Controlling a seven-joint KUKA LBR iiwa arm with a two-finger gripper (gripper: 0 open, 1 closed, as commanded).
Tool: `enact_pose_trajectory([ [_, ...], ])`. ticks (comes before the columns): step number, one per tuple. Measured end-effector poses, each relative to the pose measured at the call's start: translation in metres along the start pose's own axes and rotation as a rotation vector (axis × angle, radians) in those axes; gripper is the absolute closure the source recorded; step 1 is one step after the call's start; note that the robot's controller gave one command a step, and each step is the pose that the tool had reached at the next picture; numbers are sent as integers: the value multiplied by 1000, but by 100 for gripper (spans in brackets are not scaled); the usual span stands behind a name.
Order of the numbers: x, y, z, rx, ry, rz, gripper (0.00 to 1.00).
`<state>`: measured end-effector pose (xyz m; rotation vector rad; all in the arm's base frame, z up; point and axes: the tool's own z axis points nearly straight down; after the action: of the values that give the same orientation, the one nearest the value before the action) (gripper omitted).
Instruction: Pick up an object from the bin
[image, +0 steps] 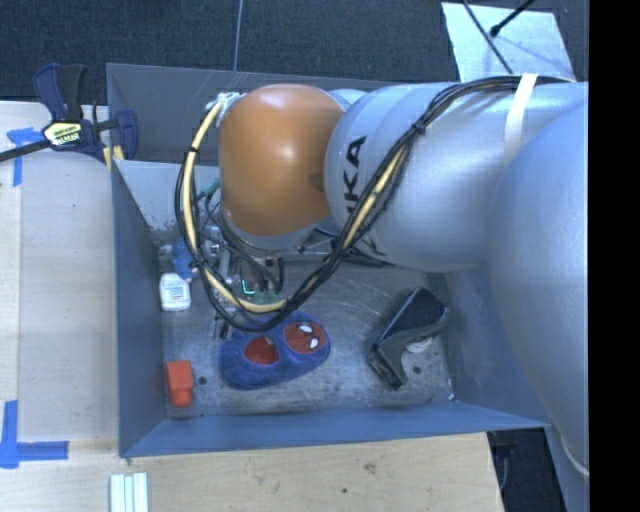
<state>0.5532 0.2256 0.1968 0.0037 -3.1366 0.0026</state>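
Note:
My gripper (252, 280) hangs below the orange wrist cover, over the left middle of the bin. Directly under and in front of it lies a blue soft toy (248, 370) with two red bulging eyes; its upper edge is right at the gripper's lower end. To the gripper's left, a small white bottle with a blue cap (175, 290) lies against the left wall. An orange block (180, 383) sits in the front left corner.
A black and grey curved object (408, 335) lies at the right of the bin floor. The arm and its cables cover the bin's back and right part. Bare floor shows between the toy and the black object.

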Motion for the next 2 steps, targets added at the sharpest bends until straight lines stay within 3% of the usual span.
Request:
enact_pose_trajectory([
  [1, 23, -76, 65, 2, -1, -177, 0],
  [2, 42, -95, 127, -3, -4, -20, 0],
])
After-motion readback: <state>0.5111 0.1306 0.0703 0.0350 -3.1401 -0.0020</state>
